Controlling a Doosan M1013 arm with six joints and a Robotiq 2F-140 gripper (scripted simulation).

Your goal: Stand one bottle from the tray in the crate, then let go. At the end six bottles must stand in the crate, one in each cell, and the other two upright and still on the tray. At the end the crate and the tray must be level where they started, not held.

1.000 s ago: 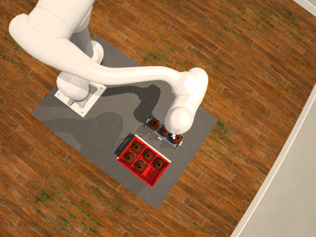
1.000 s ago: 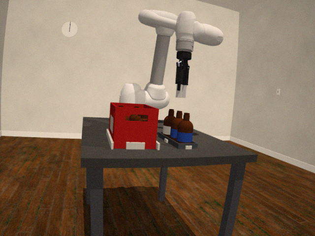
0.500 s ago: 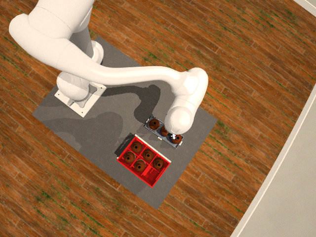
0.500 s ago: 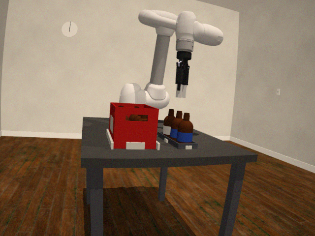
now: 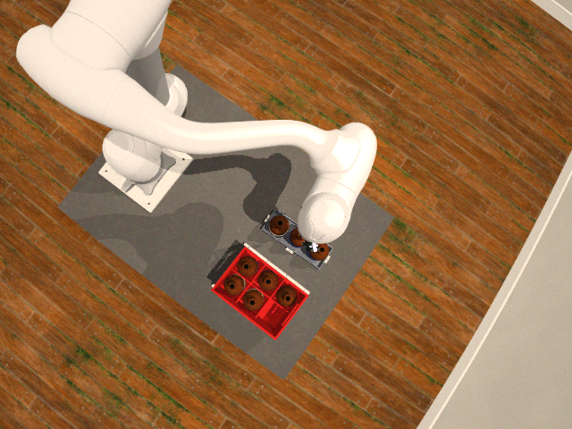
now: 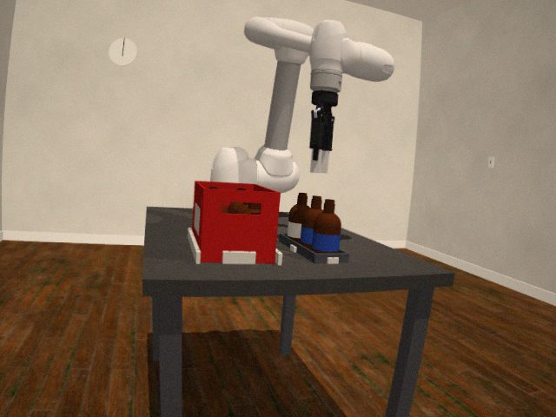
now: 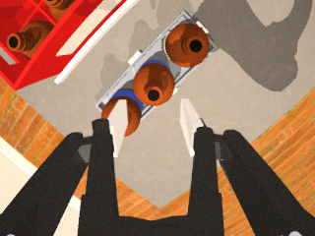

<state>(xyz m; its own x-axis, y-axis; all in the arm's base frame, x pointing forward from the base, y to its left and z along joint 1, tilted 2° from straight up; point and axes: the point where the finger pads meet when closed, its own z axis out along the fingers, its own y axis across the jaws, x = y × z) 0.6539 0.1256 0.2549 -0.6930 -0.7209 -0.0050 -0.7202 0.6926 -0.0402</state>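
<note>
Bottles of brown, three of them, stood upright on the tray beside the long side of the red crate, and you needed just one. The white-label bottle was at one end, the middle blue-label bottle came next, and the end blue-label bottle was nearest the crate's end with the free cell. Five bottles stood inside the crate.

Your gripper hung higher than the crate, over on its tray side. Its fingers were partly spread, with nothing between them.

The bottles looked like glass, so you would have done well to think of them as hard, smooth, a bit slippery and easy to crack. You couldn't tell if they were full, so it was wise to plan for a heavy one. The thin neck looked like the best place to hold, gripped straight from above with even pads. The round shoulder could have pushed your fingers up and off. A fat middle hold might have bumped the next bottle, or the crate's walls on the way down. A soft, firm squeeze and a slow, straight lift seemed best.

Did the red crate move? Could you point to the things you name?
No, the red crate [image 5: 261, 322] [image 6: 240, 237] [image 7: 36, 74] sits at the same spot on the table [image 5: 184, 258] [image 6: 359, 264] [image 7: 157, 182], beside the tray [image 5: 290, 248] [image 6: 320, 258] [image 7: 104, 102].
</note>
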